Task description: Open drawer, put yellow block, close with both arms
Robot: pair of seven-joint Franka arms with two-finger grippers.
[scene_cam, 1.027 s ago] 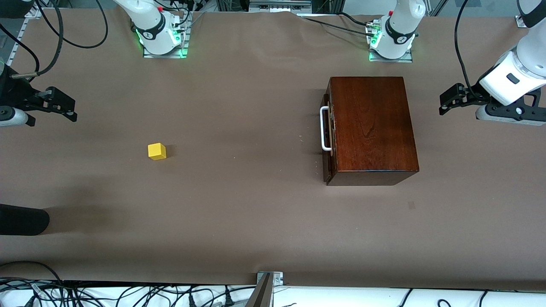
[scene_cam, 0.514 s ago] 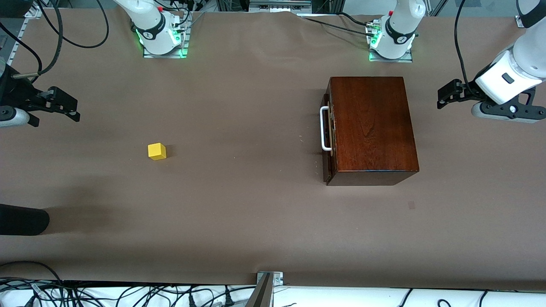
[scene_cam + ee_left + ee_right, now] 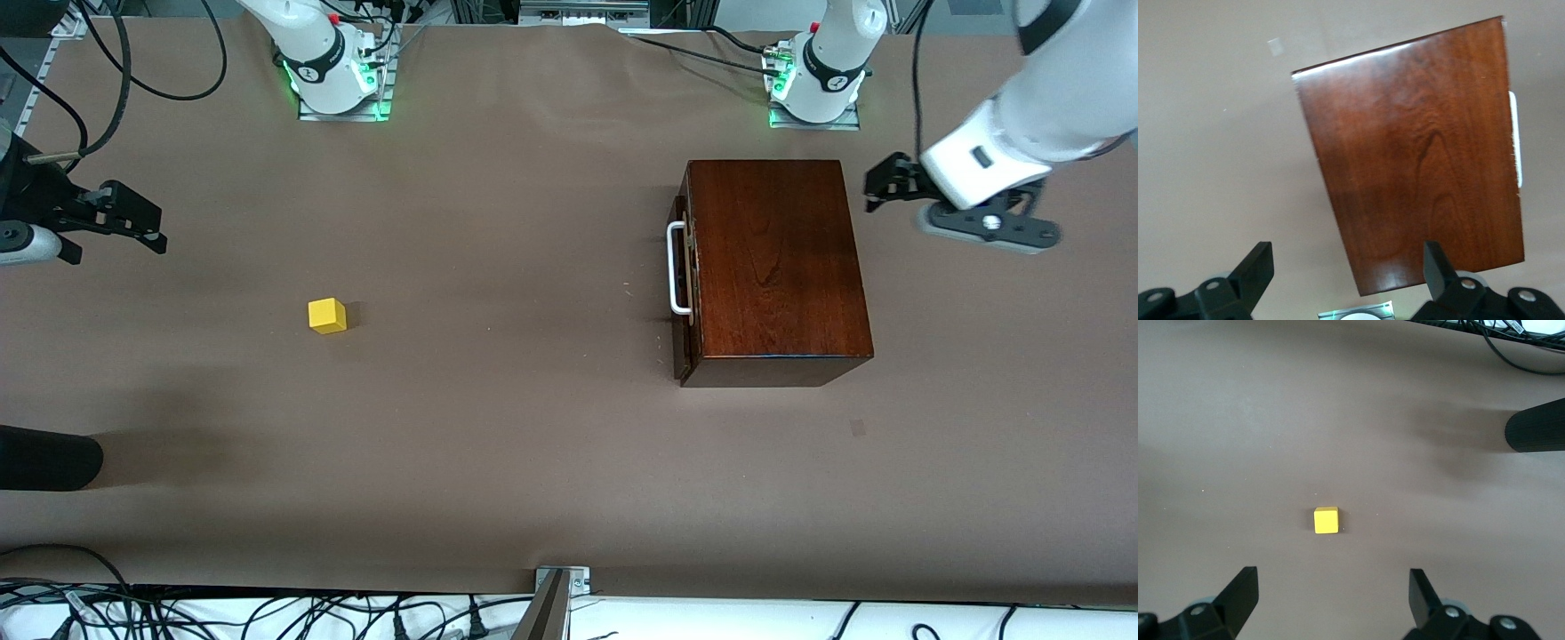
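Note:
The reddish-brown wooden box (image 3: 778, 267) stands toward the left arm's end of the table. Its drawer (image 3: 684, 293) is pushed in, and the white bar handle (image 3: 677, 268) faces the table's middle. The yellow block (image 3: 326, 316) lies alone on the brown table toward the right arm's end. My left gripper (image 3: 880, 185) hangs open over the table just beside the box. In the left wrist view the box (image 3: 1418, 153) and handle (image 3: 1516, 140) lie ahead of the left gripper (image 3: 1346, 252). My right gripper (image 3: 149, 224) hovers open; its wrist view shows the block (image 3: 1325, 520) ahead of the right gripper (image 3: 1333, 577).
A black cylinder (image 3: 44, 458) juts in at the right arm's end, nearer to the camera than the block. Cables run along the table's edges, and the two arm bases (image 3: 333, 76) (image 3: 818, 84) stand at the table's back edge.
The left arm has swung in from the table's end toward the box, its gripper now close beside it. The right gripper has barely shifted. Block and box have not moved.

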